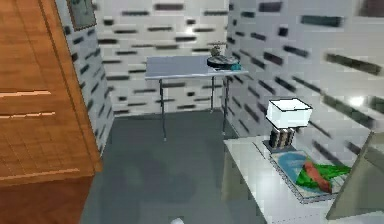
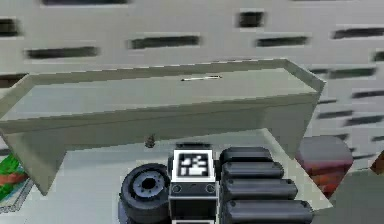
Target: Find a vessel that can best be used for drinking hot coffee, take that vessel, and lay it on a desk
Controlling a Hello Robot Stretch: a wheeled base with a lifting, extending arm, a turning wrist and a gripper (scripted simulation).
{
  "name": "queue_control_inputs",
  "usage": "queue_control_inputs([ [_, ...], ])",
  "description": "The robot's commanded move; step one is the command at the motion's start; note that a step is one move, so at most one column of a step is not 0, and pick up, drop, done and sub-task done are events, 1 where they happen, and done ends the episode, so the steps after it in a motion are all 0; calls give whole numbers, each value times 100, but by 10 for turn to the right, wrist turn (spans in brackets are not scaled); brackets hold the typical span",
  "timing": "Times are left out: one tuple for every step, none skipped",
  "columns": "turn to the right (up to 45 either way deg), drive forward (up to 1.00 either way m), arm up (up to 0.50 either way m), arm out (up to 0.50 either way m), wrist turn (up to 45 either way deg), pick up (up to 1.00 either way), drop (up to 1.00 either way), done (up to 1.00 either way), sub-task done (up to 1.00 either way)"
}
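mug: cannot tell where it stands. best leads are a teal dish [image 1: 228, 65] and a dark lump [image 1: 218, 48] on the far bench [image 1: 180, 68], well away from the pincer, off ahead of the robot.

handling, judged: a coffee mug would be stiff ceramic, middling in weight, glazed and slick, apt to chip if knocked. take it across the body just below the rim, or on the wall beside the handle, and carry it level.

pincer [image 2: 148, 190]: dark round body low down, just left of the white marker [image 2: 195, 165]. fingers not made out, so cannot tell whether it grips or carries anything. arm [image 2: 255, 185] sits short, stacked segments just right of the marker. near bench [image 2: 90, 165] lies just beyond the pincer, with a small dark blob [image 2: 150, 140] on it straight out from the pincer.
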Motion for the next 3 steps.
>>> queue_control_inputs([
  [0, 30, 0, 0, 0, 0, 0, 0, 0],
  [450, 0, 0, 0, 0, 0, 0, 0, 0],
  [450, 0, 0, 0, 0, 0, 0, 0, 0],
])
